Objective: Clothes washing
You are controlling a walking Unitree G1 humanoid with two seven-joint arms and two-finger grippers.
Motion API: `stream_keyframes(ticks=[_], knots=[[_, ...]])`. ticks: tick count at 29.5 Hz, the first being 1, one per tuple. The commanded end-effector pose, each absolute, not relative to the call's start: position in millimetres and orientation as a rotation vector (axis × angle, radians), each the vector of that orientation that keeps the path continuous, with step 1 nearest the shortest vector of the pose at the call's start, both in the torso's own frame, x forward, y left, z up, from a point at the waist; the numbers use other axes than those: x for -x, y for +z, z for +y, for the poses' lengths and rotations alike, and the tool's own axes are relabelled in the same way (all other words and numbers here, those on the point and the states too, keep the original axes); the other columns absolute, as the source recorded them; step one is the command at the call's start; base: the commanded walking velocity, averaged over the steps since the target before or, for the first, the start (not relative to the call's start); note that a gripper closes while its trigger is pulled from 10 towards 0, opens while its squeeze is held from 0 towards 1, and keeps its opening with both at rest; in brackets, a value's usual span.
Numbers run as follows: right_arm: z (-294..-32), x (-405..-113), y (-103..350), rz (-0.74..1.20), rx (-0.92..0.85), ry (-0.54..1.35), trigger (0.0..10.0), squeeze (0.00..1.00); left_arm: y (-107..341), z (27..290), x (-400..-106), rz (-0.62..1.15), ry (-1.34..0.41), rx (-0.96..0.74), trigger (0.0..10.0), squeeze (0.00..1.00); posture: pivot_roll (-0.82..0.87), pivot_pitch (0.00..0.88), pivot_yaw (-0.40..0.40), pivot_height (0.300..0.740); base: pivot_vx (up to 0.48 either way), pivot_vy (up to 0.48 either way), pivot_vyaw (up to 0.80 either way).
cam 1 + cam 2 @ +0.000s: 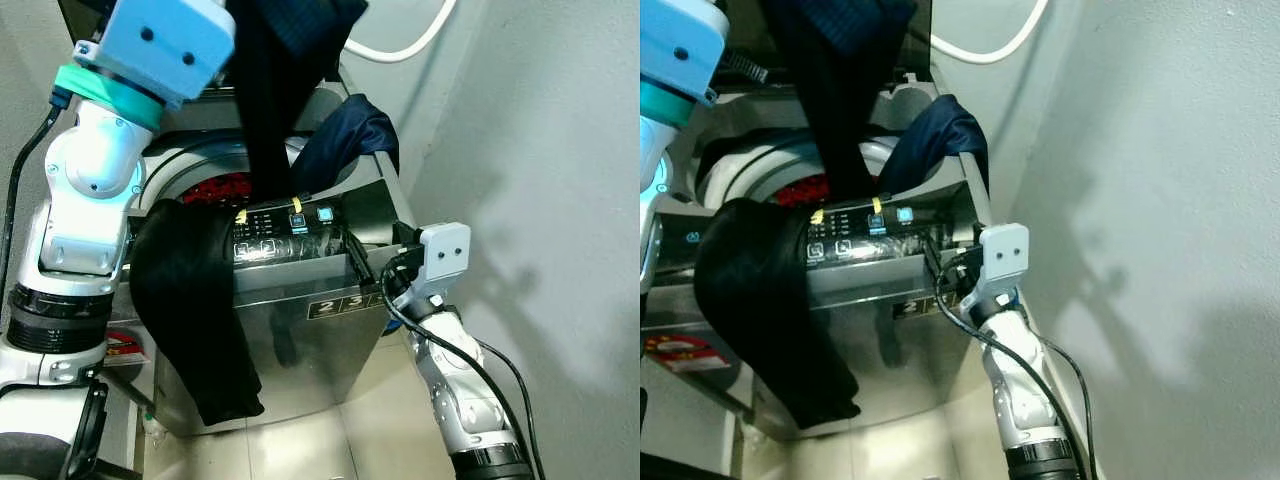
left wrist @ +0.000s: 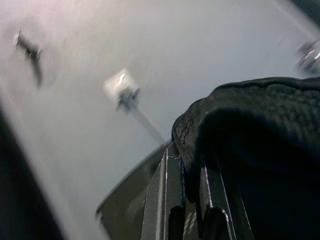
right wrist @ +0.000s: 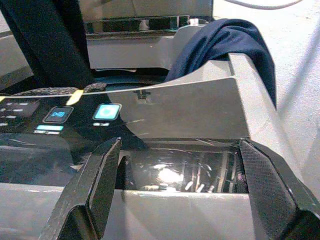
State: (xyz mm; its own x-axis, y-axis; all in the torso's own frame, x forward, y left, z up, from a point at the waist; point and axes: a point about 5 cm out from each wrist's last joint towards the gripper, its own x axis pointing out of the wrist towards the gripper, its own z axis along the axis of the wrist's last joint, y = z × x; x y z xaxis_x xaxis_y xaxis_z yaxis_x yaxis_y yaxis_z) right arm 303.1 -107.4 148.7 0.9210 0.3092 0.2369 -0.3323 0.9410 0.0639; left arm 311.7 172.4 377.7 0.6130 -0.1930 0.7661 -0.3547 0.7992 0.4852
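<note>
The left gripper (image 2: 187, 200) is clamped on a dark garment (image 1: 270, 90), held high so it hangs into the washer (image 1: 300, 330) drum below: loading is the step in hand. Next, I judge, lower and release. The right gripper (image 3: 175, 185), fingers apart, sits at the control panel (image 3: 60, 115). Below the left arm, black trousers (image 1: 190, 310) drape down the washer's front; a navy cloth (image 1: 350, 140) hangs on the rim. A grey wall (image 1: 540, 150) stands close beside; tiled floor (image 1: 330, 440) below.

A white hose (image 1: 400, 48) loops across the grey wall (image 1: 540, 150) at one o'clock. Pale floor tiles (image 1: 310, 445) lie at six o'clock. A red-labelled box (image 1: 680, 352) sits at eight o'clock.
</note>
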Motion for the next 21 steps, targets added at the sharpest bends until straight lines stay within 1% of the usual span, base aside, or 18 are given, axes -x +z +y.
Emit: stream_keyframes(ticks=[1, 3, 6, 7, 8, 9, 10, 11, 12, 13, 14, 15, 16, 17, 18, 19, 20, 21], knots=[[-108, -303, 144, -0.203, -0.105, 0.328, 10.0, 0.00, 381, 181, -313, -0.915, 0.151, -0.642, 10.0, 0.00, 0.08, 0.018, 0.001, 0.740, 0.000, 0.000, 0.00], [-109, -303, 144, -0.204, -0.103, 0.323, 10.0, 0.00, 378, 191, -320, -0.861, 0.192, -0.602, 10.0, 1.00, 0.08, 0.020, 0.004, 0.740, 0.000, 0.000, 0.00], [-110, -302, 144, -0.205, -0.102, 0.320, 10.0, 0.00, 374, 193, -323, -0.812, 0.192, -0.560, 10.0, 1.00, 0.07, 0.020, 0.005, 0.740, 0.000, 0.000, 0.00], [-110, -302, 144, -0.205, -0.102, 0.318, 10.0, 0.00, 369, 192, -326, -0.759, 0.148, -0.485, 10.0, 1.00, 0.07, 0.021, 0.005, 0.740, 0.000, 0.000, 0.00], [-110, -302, 144, -0.205, -0.102, 0.318, 10.0, 0.00, 369, 192, -326, -0.759, 0.148, -0.485, 10.0, 1.00, 0.07, 0.021, 0.005, 0.740, 0.000, 0.000, 0.00], [-110, -302, 144, -0.205, -0.102, 0.316, 10.0, 0.00, 366, 190, -328, -0.724, 0.114, -0.432, 10.0, 1.00, 0.07, 0.021, 0.005, 0.740, 0.000, 0.000, 0.00], [-110, -302, 144, -0.205, -0.101, 0.316, 10.0, 0.00, 359, 191, -332, -0.640, 0.087, -0.309, 10.0, 1.00, 0.07, 0.021, 0.005, 0.740, 0.000, 0.000, 0.00], [-111, -302, 145, -0.205, -0.101, 0.316, 10.0, 0.00, 355, 190, -335, -0.583, 0.066, -0.228, 10.0, 1.00, 0.07, 0.021, 0.005, 0.740, 0.000, 0.000, 0.00], [-111, -302, 145, -0.205, -0.101, 0.316, 10.0, 0.00, 355, 190, -335, -0.583, 0.066, -0.228, 10.0, 1.00, 0.07, 0.021, 0.005, 0.740, 0.000, 0.000, 0.00], [-111, -302, 145, -0.205, -0.100, 0.316, 10.0, 0.00, 344, 197, -344, -0.425, 0.084, -0.035, 10.0, 1.00, 0.07, 0.022, 0.004, 0.740, 0.000, 0.000, 0.00], [-111, -302, 145, -0.205, -0.100, 0.316, 10.0, 0.00, 344, 197, -344, -0.425, 0.084, -0.035, 10.0, 1.00, 0.07, 0.022, 0.004, 0.740, 0.000, 0.000, 0.00], [-111, -302, 145, -0.205, -0.100, 0.316, 10.0, 0.00, 333, 194, -348, -0.303, 0.041, 0.013, 10.0, 0.13, 0.07, 0.022, 0.003, 0.740, 0.000, 0.000, 0.00], [-111, -302, 145, -0.205, -0.099, 0.316, 10.0, 0.00, 327, 192, -351, -0.233, 0.012, 0.026, 10.0, 0.13, 0.07, 0.022, 0.003, 0.740, 0.000, 0.000, 0.00], [-111, -302, 145, -0.205, -0.099, 0.316, 10.0, 0.00, 325, 190, -350, -0.214, -0.013, 0.000, 10.0, 0.00, 0.07, 0.022, 0.003, 0.740, 0.000, 0.000, 0.00], [-111, -302, 145, -0.205, -0.099, 0.316, 10.0, 0.00, 325, 190, -350, -0.214, -0.013, 0.000, 10.0, 0.00, 0.07, 0.022, 0.003, 0.740, 0.000, 0.000, 0.00], [-111, -302, 145, -0.205, -0.099, 0.316, 10.0, 0.00, 326, 188, -349, -0.223, -0.027, -0.034, 10.0, 0.00, 0.07, 0.022, 0.003, 0.740, 0.000, 0.000, 0.00], [-111, -302, 145, -0.204, -0.099, 0.316, 10.0, 0.00, 333, 184, -344, -0.290, -0.036, -0.156, 10.0, 0.00, 0.07, 0.021, 0.001, 0.740, 0.000, 0.000, 0.00], [-111, -302, 145, -0.204, -0.099, 0.316, 10.0, 0.00, 333, 184, -344, -0.290, -0.036, -0.156, 10.0, 0.00, 0.07, 0.021, 0.001, 0.740, 0.000, 0.000, 0.00]])
